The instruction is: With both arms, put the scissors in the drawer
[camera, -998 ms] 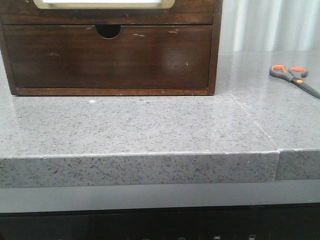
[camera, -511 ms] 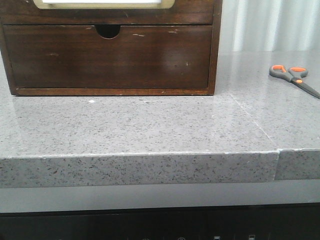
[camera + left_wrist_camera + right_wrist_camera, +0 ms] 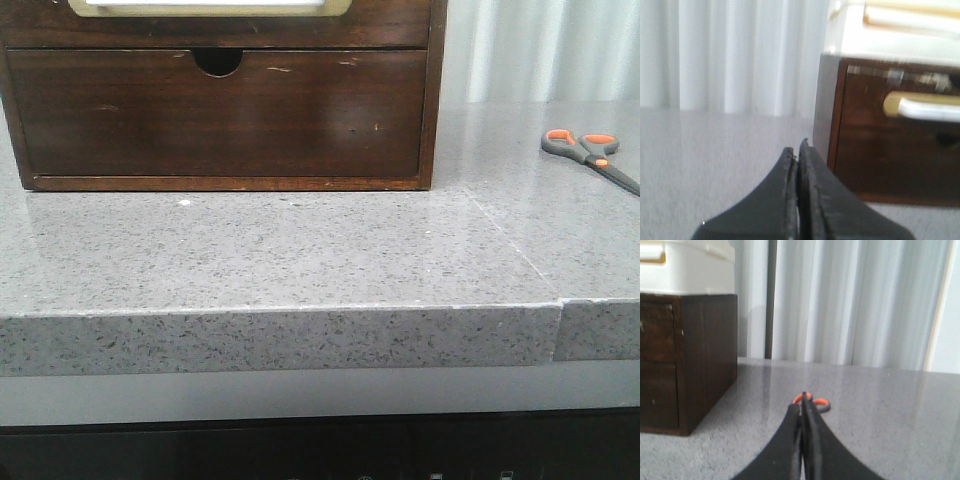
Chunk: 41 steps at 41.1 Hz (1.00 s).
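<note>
Front view shows me the scissors [image 3: 590, 155] flat on the tabletop [image 3: 300, 250]: light, stiff, slippery; I'd pinch the handles. Both grippers closed, empty.

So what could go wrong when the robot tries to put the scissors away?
1. The scissors lie flat on the counter, and the right pincer is shut, so it may just push them along.
2. The drawer looks shut, so there is no way in yet.
3. The left pincer is shut too, and might slip off the drawer's rounded rim.
</note>
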Each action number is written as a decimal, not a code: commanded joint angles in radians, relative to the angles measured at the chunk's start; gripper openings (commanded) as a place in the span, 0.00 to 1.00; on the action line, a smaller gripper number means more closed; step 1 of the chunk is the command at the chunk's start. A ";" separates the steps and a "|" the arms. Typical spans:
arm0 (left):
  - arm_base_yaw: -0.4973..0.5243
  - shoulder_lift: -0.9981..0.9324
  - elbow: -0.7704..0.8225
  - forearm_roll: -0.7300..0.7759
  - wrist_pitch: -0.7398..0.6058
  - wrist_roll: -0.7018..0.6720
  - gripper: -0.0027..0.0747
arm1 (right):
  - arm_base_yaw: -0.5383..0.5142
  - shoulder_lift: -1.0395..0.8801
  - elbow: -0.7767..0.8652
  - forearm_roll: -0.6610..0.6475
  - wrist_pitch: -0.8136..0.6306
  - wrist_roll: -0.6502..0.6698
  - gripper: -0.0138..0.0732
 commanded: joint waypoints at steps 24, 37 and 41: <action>-0.005 0.331 -0.601 -0.006 0.481 0.001 0.01 | -0.001 0.383 -0.510 -0.030 0.439 -0.006 0.02; -0.005 0.416 -0.536 -0.006 0.515 0.001 0.01 | -0.001 0.485 -0.507 -0.042 0.500 -0.006 0.02; -0.005 0.424 -0.519 -0.006 0.513 0.001 0.01 | -0.001 0.493 -0.506 -0.042 0.503 -0.006 0.02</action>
